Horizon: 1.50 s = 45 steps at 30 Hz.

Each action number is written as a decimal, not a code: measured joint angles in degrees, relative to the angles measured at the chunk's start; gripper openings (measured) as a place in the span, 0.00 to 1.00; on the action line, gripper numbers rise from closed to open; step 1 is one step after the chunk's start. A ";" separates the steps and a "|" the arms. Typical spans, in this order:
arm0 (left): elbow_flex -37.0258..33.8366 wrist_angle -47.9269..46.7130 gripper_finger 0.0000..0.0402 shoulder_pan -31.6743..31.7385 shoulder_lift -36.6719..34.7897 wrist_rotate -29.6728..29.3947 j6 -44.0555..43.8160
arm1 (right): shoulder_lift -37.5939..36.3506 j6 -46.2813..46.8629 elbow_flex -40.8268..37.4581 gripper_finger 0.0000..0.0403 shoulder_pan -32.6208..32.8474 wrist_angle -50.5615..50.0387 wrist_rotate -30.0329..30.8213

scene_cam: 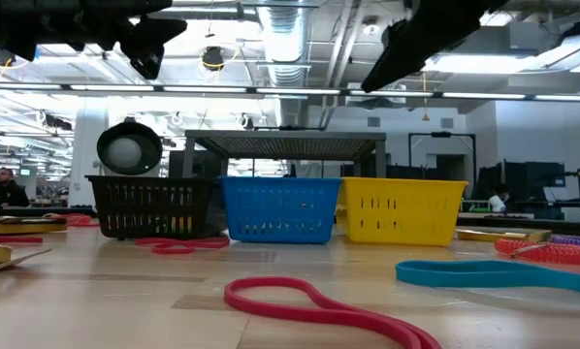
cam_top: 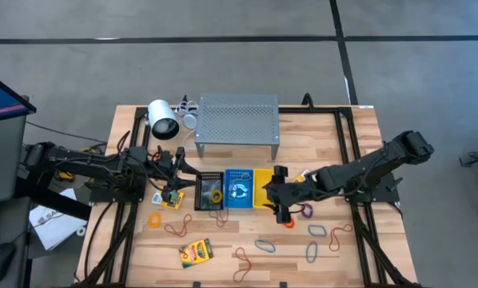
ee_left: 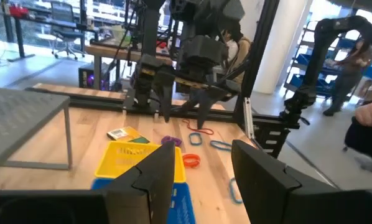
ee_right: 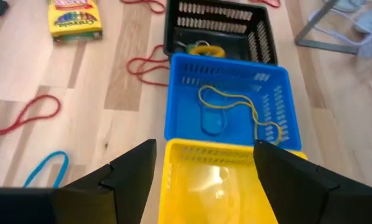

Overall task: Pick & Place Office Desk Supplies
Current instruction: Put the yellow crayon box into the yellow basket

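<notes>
Three small baskets stand in a row mid-table: black [cam_top: 208, 190], blue [cam_top: 238, 189] and yellow [cam_top: 262, 188]. A yellow band [ee_right: 232, 106] lies in the blue basket. Rubber bands lie loose on the wood: orange [cam_top: 154, 219], red [cam_top: 243, 264], blue [cam_top: 264, 245], purple [cam_top: 307, 210]. One crayon box [cam_top: 196, 252] lies near the front edge, another [cam_top: 172, 198] left of the black basket. My right gripper [cam_top: 276, 194] [ee_right: 204, 168] hangs open over the yellow basket [ee_right: 204, 186], slanting down, with nothing between its fingers. My left gripper [cam_top: 187, 166] [ee_left: 201, 168] waits open and level, left of the baskets.
A grey perforated shelf [cam_top: 237, 120] stands behind the baskets, and a white cylinder [cam_top: 164, 120] lies to its left. Black frame rails [cam_top: 348, 152] run along both table sides. Bare wood lies between the bands at the front. People [ee_left: 354, 56] show in the room beyond.
</notes>
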 joint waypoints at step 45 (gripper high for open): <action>31.50 -39.18 0.38 -48.94 13.31 -50.71 -13.39 | 0.15 9.89 -1.66 0.66 2.81 -7.00 6.40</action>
